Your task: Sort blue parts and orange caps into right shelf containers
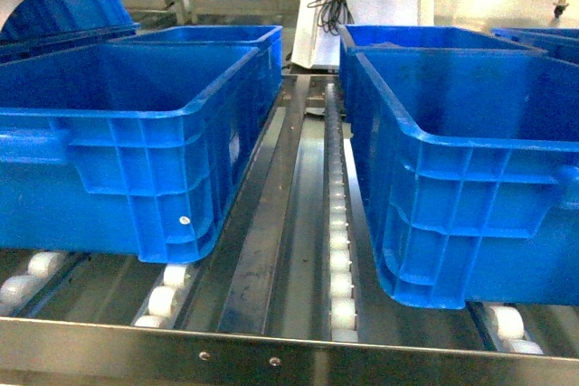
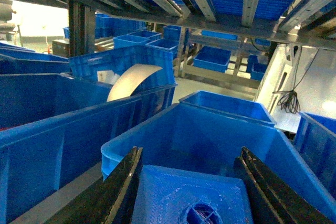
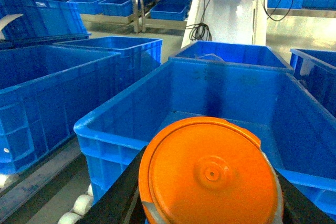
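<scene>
Orange cap clamped in right hand, blue part in left hand. If released early, cap dropped short of right crate, onto shelf rollers.

Left claw clamps a blue part; right claw grips an orange cap.

Head view: no part of the robot is in frame.

Left gripper: two black fingers at the bottom of the left wrist view. Flat, blade-like, matte with slightly glossy edges, widening toward the bottom edge. No visible screws, cables or markings.

Right gripper: only black finger edges show at the lower corners. Dark, plain and smooth; detail can't be resolved.
</scene>
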{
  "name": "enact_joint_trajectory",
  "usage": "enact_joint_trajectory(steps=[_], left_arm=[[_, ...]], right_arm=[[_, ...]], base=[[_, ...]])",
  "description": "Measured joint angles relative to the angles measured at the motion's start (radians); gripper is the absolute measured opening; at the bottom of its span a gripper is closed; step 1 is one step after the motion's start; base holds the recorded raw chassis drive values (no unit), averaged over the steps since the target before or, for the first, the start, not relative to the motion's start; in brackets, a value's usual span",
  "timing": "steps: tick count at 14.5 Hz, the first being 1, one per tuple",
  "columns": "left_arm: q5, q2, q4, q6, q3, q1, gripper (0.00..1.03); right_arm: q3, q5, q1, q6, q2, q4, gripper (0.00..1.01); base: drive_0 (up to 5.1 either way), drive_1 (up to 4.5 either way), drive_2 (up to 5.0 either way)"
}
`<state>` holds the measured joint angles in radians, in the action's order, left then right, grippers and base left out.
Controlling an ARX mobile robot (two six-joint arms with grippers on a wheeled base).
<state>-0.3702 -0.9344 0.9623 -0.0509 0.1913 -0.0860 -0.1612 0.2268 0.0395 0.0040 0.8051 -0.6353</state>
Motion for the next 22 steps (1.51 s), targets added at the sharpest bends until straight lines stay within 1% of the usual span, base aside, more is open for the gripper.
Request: enact_joint_trajectory(steps=[22], left_arm=[[0.0,0.0,0.0,0.0,0.0,0.0,0.47]], right_arm=[[0.0,0.0,0.0,0.0,0.0,0.0,0.44]], base=[[0.0,0.0,0.0]])
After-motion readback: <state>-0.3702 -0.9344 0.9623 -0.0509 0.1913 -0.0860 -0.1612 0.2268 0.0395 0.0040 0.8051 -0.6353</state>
